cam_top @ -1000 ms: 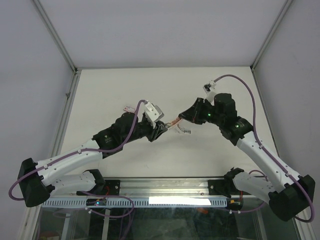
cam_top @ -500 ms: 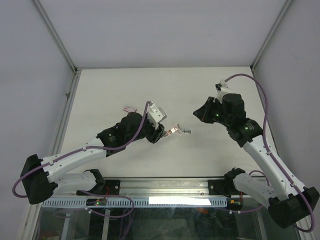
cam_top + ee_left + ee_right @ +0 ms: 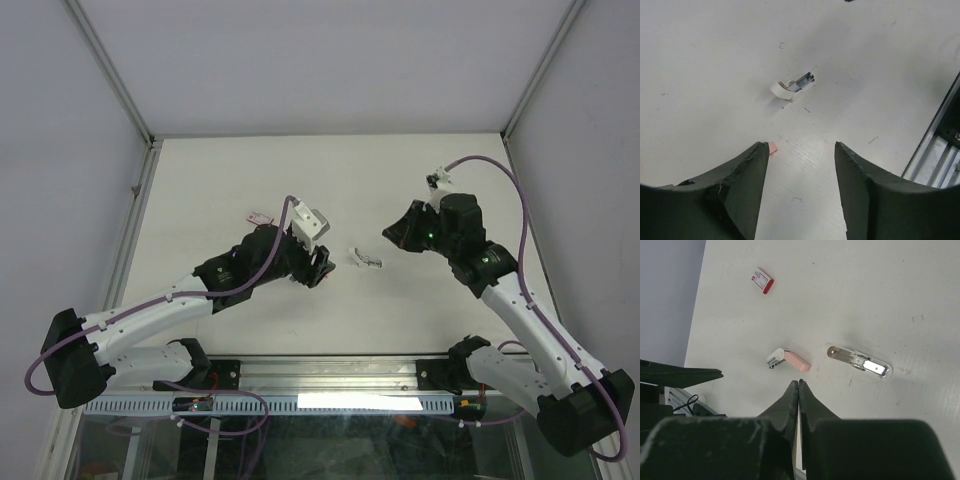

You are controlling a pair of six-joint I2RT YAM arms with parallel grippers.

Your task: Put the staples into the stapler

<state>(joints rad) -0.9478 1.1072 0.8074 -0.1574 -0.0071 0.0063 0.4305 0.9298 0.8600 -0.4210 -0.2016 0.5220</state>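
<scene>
The stapler lies on the table in two parts. Its pink part, with a white and metal end, rests just ahead of my right gripper, which is shut and empty. The white base with its metal plate lies apart beside it. My left gripper stands open over bare table, and a pink corner of the stapler peeks out by its left fingertip. The staples' red-and-white box sits far left. I cannot make out the staple strip.
Single loose staples lie on the white table. A metal rail runs along the near edge. Grey walls enclose the table on the left, right and back.
Both grippers met at the stapler a second ago. The right arm has pulled back to the right and shut. The left gripper has opened, and the pink part now lies on the table.
</scene>
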